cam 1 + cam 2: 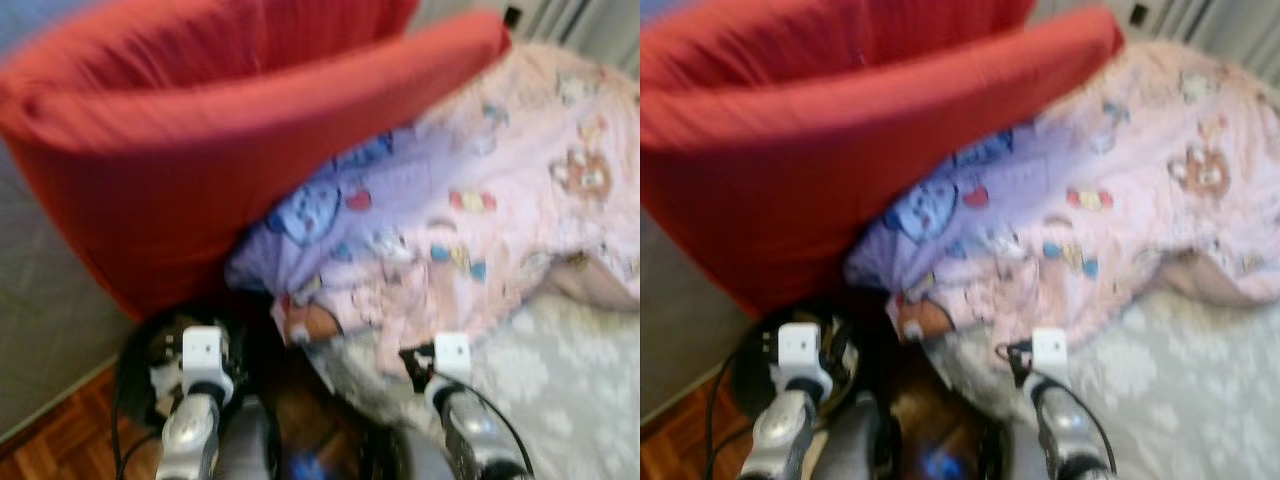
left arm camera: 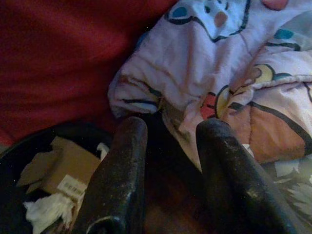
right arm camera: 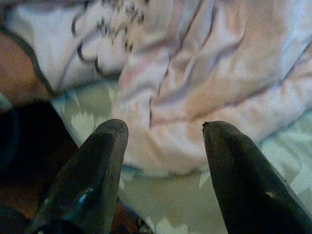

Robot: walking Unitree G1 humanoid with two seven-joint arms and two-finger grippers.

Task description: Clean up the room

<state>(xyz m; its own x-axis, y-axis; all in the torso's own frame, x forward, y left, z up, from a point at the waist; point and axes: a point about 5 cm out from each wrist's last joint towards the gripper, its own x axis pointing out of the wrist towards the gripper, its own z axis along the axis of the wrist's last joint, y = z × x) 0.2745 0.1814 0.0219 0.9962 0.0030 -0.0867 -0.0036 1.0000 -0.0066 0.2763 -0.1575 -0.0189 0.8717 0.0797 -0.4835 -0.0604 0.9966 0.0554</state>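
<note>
Bedside, wood floor [image 1: 40, 450] at near left, pale patterned bedspread [image 1: 560, 370] to the right; head views blurred.

A red cushion [image 1: 200, 130] leans at far left, a pink cartoon-print quilt [image 1: 480, 200] heaped beside it across the bed. A black bin [image 2: 29, 156] with cardboard and tissue sits near left. My left gripper [image 2: 170, 161] hovers over the quilt's near edge, fingers parted, holding nothing; my right gripper [image 3: 163, 161] hangs over a quilt fold, fingers wide, empty. I judge the quilt soft, light, bulky and floppy: best to pinch a thick fold at the hem with each gripper, since a single layer may slip.
</note>
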